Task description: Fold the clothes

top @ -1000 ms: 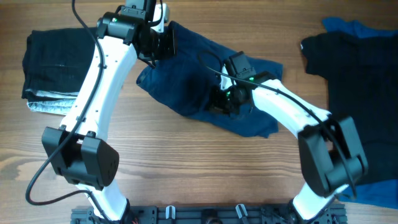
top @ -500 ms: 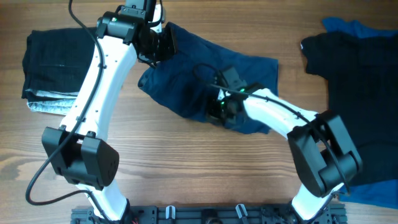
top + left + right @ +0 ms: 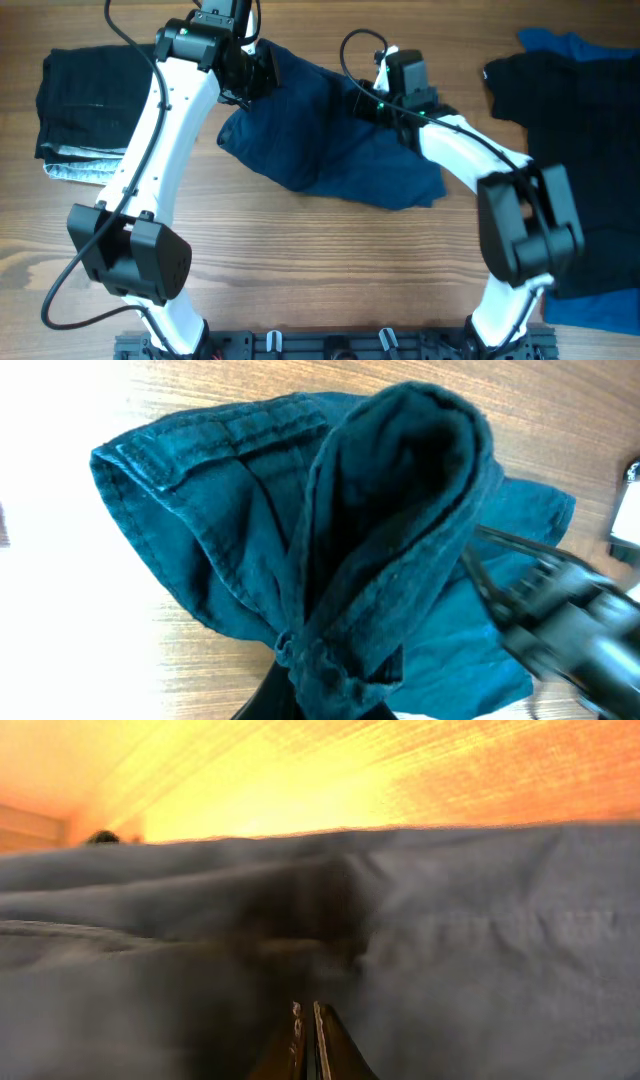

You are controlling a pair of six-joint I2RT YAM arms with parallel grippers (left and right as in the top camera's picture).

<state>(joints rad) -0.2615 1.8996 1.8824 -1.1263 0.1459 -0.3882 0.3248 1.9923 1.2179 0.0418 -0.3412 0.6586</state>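
The dark blue shorts (image 3: 320, 140) lie on the bench (image 3: 300, 260), upper middle. The left end effector (image 3: 262, 72) pinches their upper left edge. The right end effector (image 3: 365, 103) is squeezed tight at their top. The cloth looks soft and floppy, so grab the hems.

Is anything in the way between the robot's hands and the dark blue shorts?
No, nothing visible. The left hand pinches a bunch of the shorts, and the right hand sits right against their cloth.
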